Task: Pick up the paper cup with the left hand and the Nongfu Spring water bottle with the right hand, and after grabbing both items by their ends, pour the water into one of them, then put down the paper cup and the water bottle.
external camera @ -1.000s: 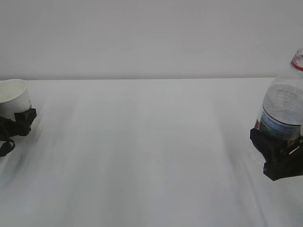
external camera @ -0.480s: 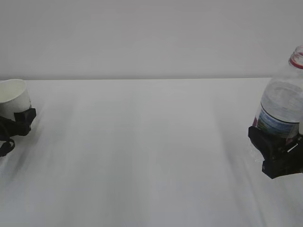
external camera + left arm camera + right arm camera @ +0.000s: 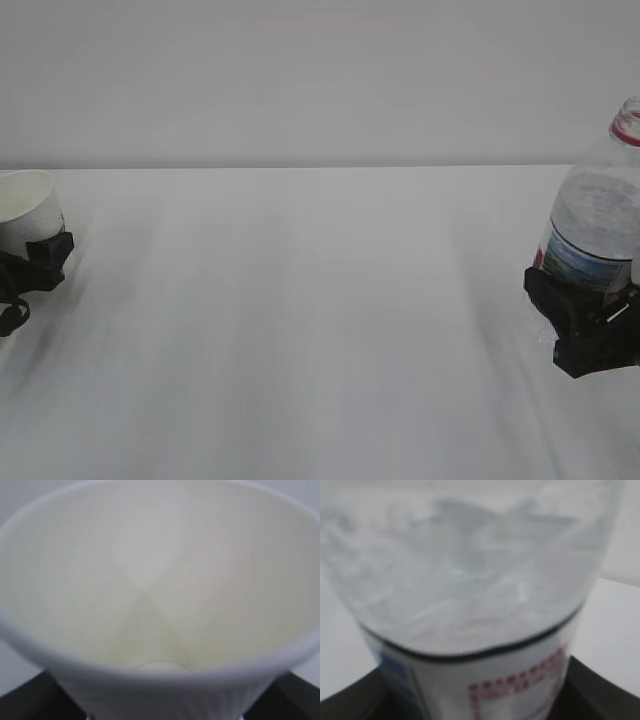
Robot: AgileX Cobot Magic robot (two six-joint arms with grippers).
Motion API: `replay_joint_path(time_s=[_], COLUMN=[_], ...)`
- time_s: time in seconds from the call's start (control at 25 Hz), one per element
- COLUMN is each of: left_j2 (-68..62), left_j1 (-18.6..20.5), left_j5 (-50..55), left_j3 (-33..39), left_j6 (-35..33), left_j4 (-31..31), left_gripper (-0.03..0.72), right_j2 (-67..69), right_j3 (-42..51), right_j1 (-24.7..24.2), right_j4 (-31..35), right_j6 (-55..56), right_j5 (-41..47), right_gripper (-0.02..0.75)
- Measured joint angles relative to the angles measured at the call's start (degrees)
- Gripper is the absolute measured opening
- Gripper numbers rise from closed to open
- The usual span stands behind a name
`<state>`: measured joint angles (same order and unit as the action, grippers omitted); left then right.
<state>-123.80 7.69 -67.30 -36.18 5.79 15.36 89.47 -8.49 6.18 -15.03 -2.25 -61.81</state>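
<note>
Two things of the task are in view, each at one edge of the exterior picture and each cut off in part. The paper cup [image 3: 28, 208] stands at the far left of the white table [image 3: 300, 320], upright with its mouth up; its left side is cut by the frame edge. The left pincer [image 3: 40, 258] sits at the lower part of the cup, and the black fingers press on both sides of it, so the pincer is clamped on the cup. Whether the cup bottom touches the table I cannot tell, because the pincer hides it. In the left wrist view the cream inside of the cup [image 3: 160, 595] fills almost all the picture and is blurred; only two dark corners of the pincer show at the bottom, so the fingertips are not seen there.

The Nongfu Spring water bottle [image 3: 600, 225] stands upright at the far right, its red neck ring at the top and its right side cut off by the frame. The right pincer [image 3: 590, 325] is clamped around the lower part with the label, and it hides the base. In the right wrist view the bottle [image 3: 470, 605] is very near and out of focus; small red print on the white label is not readable. The level of the water cannot be made out clearly.
</note>
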Motion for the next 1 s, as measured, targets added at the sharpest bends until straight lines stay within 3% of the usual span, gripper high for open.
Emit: replay_joint_path(time_s=[0.48,1.0], left_j2=[1.6,13.5], left_j1=[0.0,0.0], left_j5=[1.0,1.2], left_j3=[0.9,11.3], left_j6=[2.2,2.8], left_j4=[2.7,7.4], left_gripper=[0.585,0.585], right_j2=[0.0,0.0], right_j3=[0.0,0.0], right_j1=[0.0,0.0], right_j4=[0.0,0.0], right_j6=[0.0,0.0], right_j5=[0.0,0.0], right_gripper=[0.486,0.485])
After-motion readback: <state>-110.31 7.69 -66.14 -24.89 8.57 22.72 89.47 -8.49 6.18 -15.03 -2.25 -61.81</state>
